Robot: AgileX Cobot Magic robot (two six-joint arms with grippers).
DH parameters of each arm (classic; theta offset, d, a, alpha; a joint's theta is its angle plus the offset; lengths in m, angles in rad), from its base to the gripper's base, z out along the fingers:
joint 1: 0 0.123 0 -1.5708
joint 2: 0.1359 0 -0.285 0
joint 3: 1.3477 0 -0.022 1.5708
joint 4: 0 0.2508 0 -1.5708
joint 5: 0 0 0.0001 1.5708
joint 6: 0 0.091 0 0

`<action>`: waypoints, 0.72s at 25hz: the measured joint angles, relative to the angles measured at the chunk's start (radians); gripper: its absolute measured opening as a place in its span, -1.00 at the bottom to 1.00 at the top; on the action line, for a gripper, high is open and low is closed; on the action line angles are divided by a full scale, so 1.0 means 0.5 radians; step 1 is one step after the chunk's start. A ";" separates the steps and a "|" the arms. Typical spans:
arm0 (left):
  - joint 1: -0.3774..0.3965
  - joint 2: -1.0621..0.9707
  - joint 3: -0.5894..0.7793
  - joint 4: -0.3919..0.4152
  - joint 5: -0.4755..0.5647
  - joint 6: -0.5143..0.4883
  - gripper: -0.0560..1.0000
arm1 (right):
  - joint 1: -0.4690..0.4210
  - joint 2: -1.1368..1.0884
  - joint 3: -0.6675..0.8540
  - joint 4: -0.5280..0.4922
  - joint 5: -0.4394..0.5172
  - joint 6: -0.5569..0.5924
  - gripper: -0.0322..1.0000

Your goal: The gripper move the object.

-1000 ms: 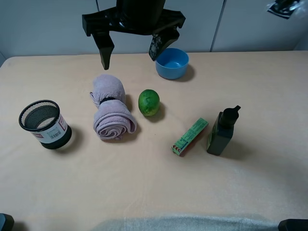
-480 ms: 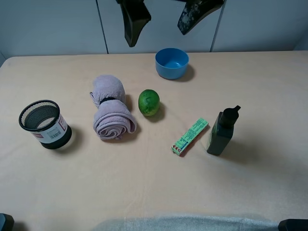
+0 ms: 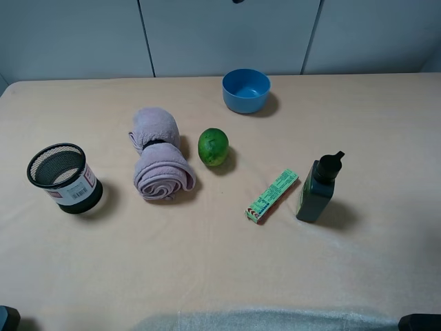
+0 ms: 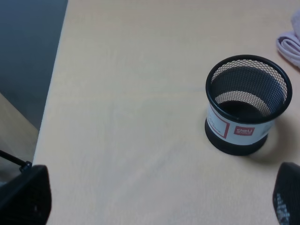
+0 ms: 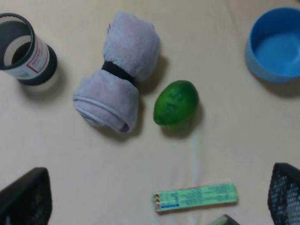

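No gripper shows in the exterior high view. A green lime [image 3: 213,146] lies mid-table beside a rolled lilac towel [image 3: 160,163]. A green flat box [image 3: 272,196], a dark pump bottle [image 3: 318,187], a blue bowl [image 3: 246,89] and a black mesh cup [image 3: 64,177] stand around them. My left gripper [image 4: 159,192] is open and empty, high over the table's left edge near the mesh cup [image 4: 247,110]. My right gripper [image 5: 154,197] is open and empty, high above the lime [image 5: 176,102], the towel [image 5: 117,89] and the box [image 5: 196,197].
The table's left edge [image 4: 51,89] drops off close to the mesh cup. Blue-grey cabinet doors [image 3: 227,34] stand behind the table's far edge. The blue bowl [image 5: 276,44] and the mesh cup [image 5: 23,49] sit at the sides of the right wrist view.
An open black gripper that hung at the top of the exterior high view, above the towel and bowl, has risen out of that view. The objects on the table have not moved.
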 joint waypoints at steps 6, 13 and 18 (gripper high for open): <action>0.000 0.000 0.000 0.000 0.000 0.000 0.88 | 0.000 -0.323 0.317 -0.097 0.002 -0.011 0.40; 0.000 0.000 0.000 0.000 0.000 0.000 0.88 | 0.000 -0.710 0.636 -0.133 0.004 -0.007 0.40; 0.000 0.000 0.000 0.000 0.000 0.000 0.88 | 0.000 -0.981 0.793 -0.202 0.004 -0.007 0.40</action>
